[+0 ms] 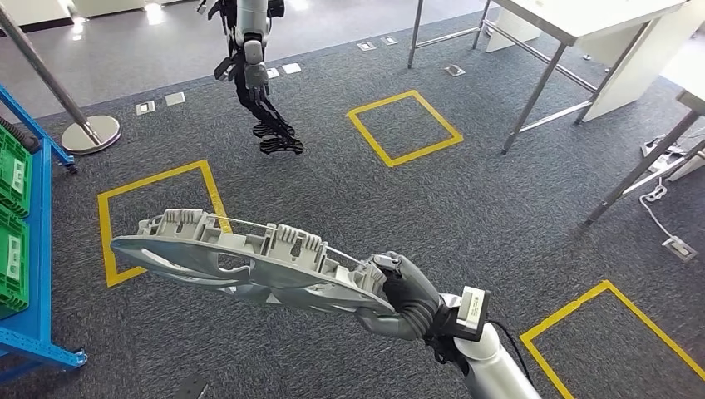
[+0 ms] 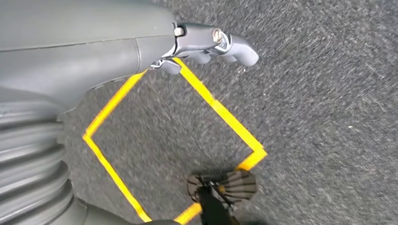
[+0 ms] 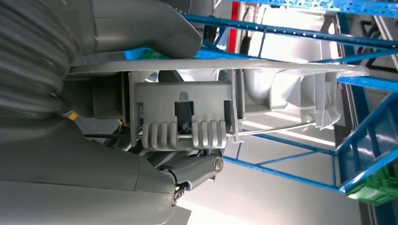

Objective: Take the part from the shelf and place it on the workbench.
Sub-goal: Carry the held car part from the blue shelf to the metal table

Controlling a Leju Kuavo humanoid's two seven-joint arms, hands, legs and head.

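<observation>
Because the right hand (image 1: 409,293) clamps its fingers on just one rim of the part (image 1: 249,258), the long grey panel juts out towards nine o'clock over the carpet. It looks like stiff, light moulded plastic, though its thin clips and wire could snag or crack; a hold nearer the middle would likely steady it. The left hand (image 2: 211,44) hangs empty, fingers loosely curled. Blue shelf (image 1: 33,241) stands at nine o'clock, worktop (image 1: 582,17) legs at one o'clock, with open floor between.
</observation>
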